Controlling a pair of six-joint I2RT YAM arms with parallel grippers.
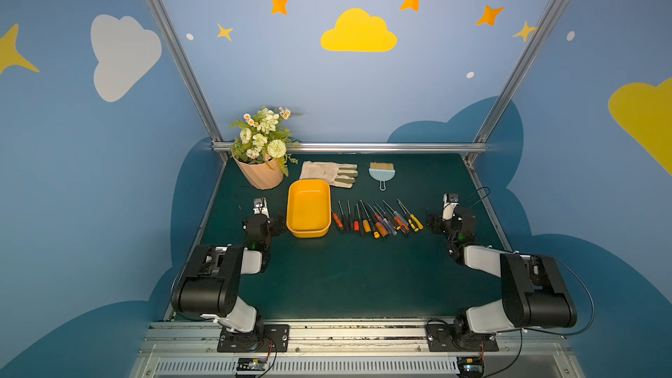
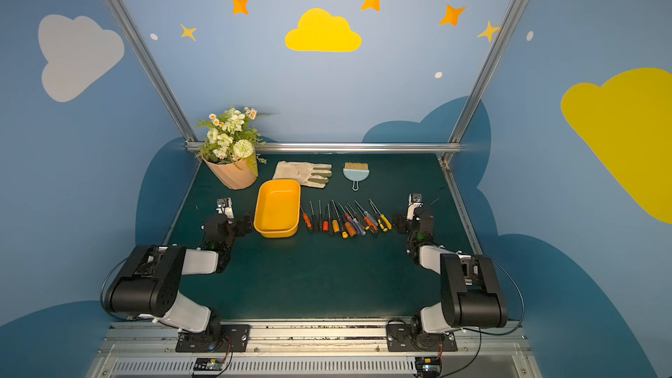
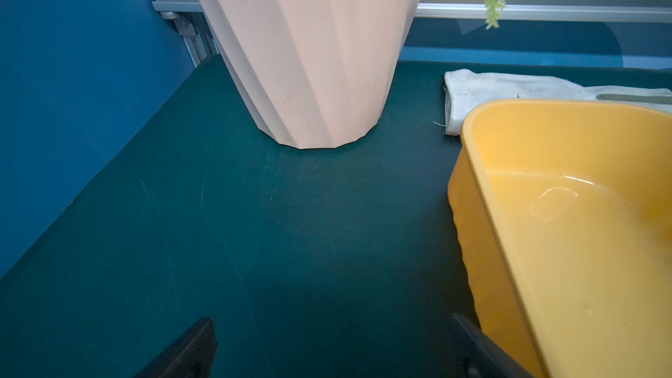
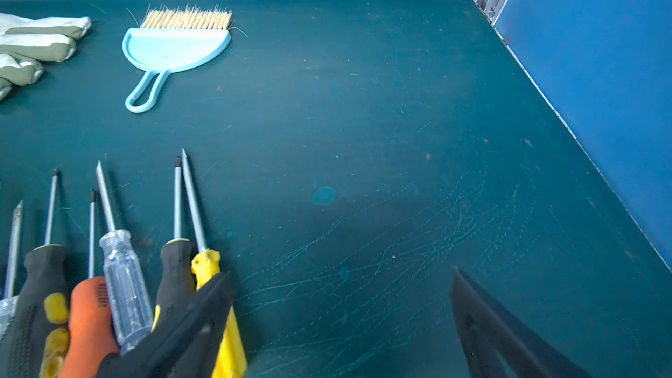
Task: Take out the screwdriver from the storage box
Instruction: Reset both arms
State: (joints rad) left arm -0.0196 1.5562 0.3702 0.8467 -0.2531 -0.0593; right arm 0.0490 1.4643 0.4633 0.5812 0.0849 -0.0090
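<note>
Left wrist view puts the storage box (image 3: 567,249) close up, and what we see of its floor is bare yellow plastic with no screwdriver on it. In both top views the whole tub reads empty too, standing on the green desk (image 1: 363,278) just to the right of the left tool (image 1: 261,207).

The screwdrivers (image 1: 376,218) lie outside it, in a row on the desk between the box and the right tool (image 1: 451,201). Their handles point toward the robot's base and their shafts toward the back wall, some leaning a little off parallel. Their long axes run roughly along the box's long side.

Both tools stand wide and hold nothing. In the right wrist view one finger sits just beside, perhaps over, the yellow-handled screwdriver (image 4: 206,265) at the end of the row, but the jaws do not close on it.

We judge the task's thing already out, with nothing left in the box to lift. Should any screwdriver need handling, the right arm is the nearer, and a grip across the handle, square to its long axis, would suit.
</note>
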